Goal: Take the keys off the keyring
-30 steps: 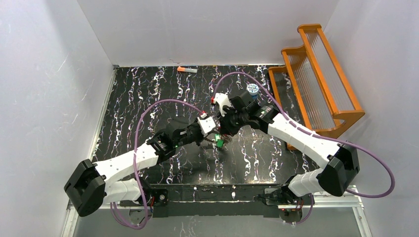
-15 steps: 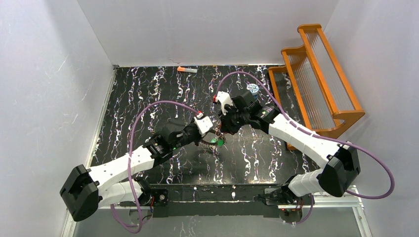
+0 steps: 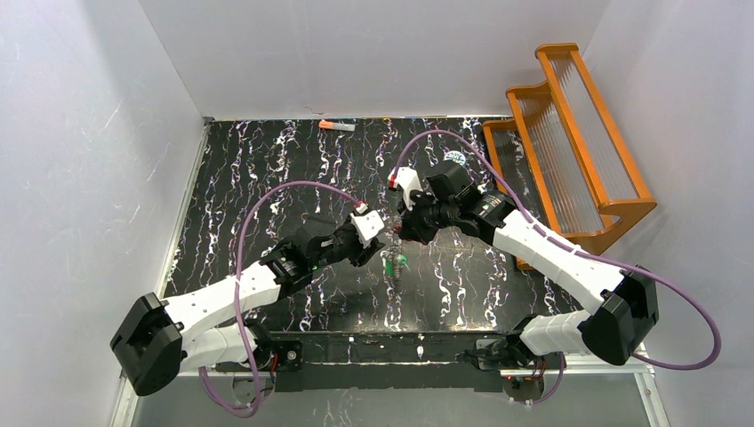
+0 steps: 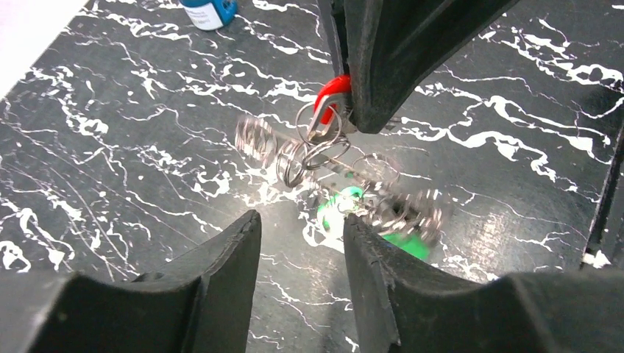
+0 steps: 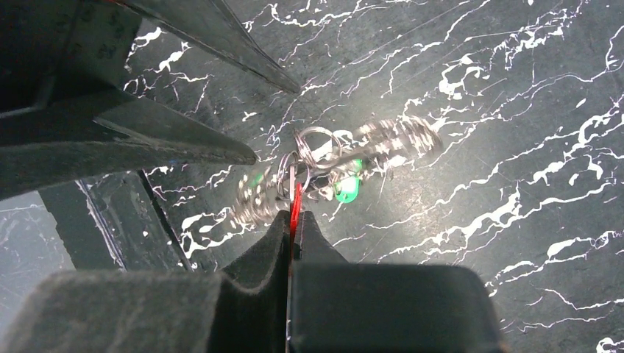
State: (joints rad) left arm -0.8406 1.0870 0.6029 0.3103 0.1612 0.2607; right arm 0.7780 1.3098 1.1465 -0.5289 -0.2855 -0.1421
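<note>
My right gripper (image 5: 294, 217) is shut on the red key (image 5: 296, 197) and holds the bunch above the table. The red key also shows in the left wrist view (image 4: 332, 90), pinched between the right fingers (image 4: 397, 66). Thin wire rings (image 4: 309, 151) hang from it. Under them swing two green keys (image 4: 340, 209) (image 4: 408, 244) and the toothed metal keyring (image 4: 412, 209), all blurred. The blurred keyring (image 5: 397, 140) and one green key (image 5: 346, 190) show in the right wrist view. My left gripper (image 4: 302, 232) is open and empty, just short of the bunch (image 3: 393, 261).
A blue-and-white canister (image 4: 210, 9) stands on the black marbled table (image 3: 267, 178) behind the right arm. An orange-and-grey stick (image 3: 338, 126) lies at the back edge. An orange wooden rack (image 3: 569, 133) stands at the right. White walls enclose the table.
The left arm has hardly moved. The right gripper has stayed almost in place with the red key. The bunch now hangs lower and swings, blurred.
</note>
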